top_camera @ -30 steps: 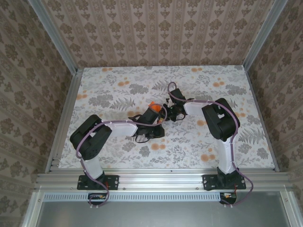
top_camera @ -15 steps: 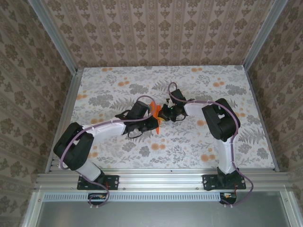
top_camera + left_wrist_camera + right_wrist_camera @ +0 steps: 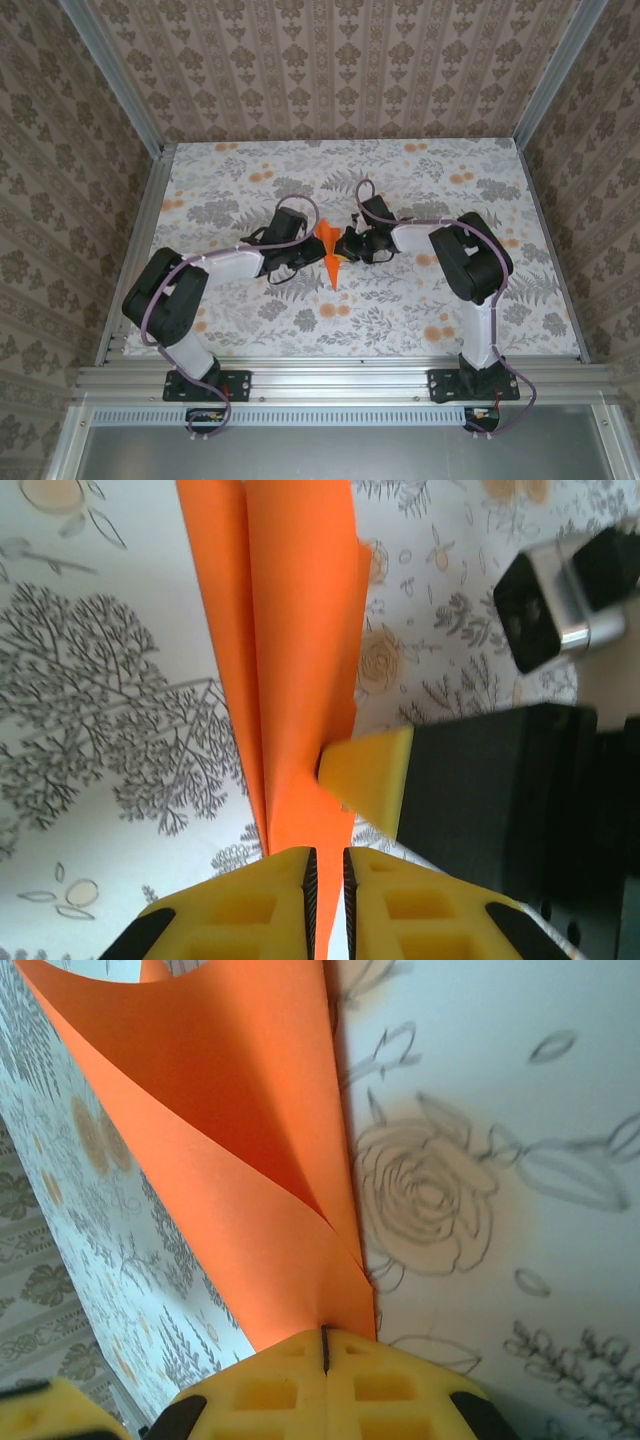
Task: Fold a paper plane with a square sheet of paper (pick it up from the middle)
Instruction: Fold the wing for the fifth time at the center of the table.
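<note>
Two grippers at one piece: the paper plane (image 3: 329,258) sits mid-table between them, a slim orange dart with its narrow tip pointing to the near edge and its wider end toward the back wall. From the left comes the left gripper (image 3: 314,250), from the right the right gripper (image 3: 343,247), both meeting at the paper.

Left wrist view: yellow pads (image 3: 270,900) nearly closed, nothing clamped between them, the orange paper showing beyond the open slit. Folded layers run up the frame with a lengthwise crease. The right arm's yellow fingertip (image 3: 368,772) touches the paper's edge just above that slit.

Right wrist view: pads (image 3: 400,1390) pressed tight together, paper pinched at the seam, sheet curling open above it like a cone.

Underneath is the floral table (image 3: 430,300); can't tell whether the tip touches it or hangs clear.
</note>
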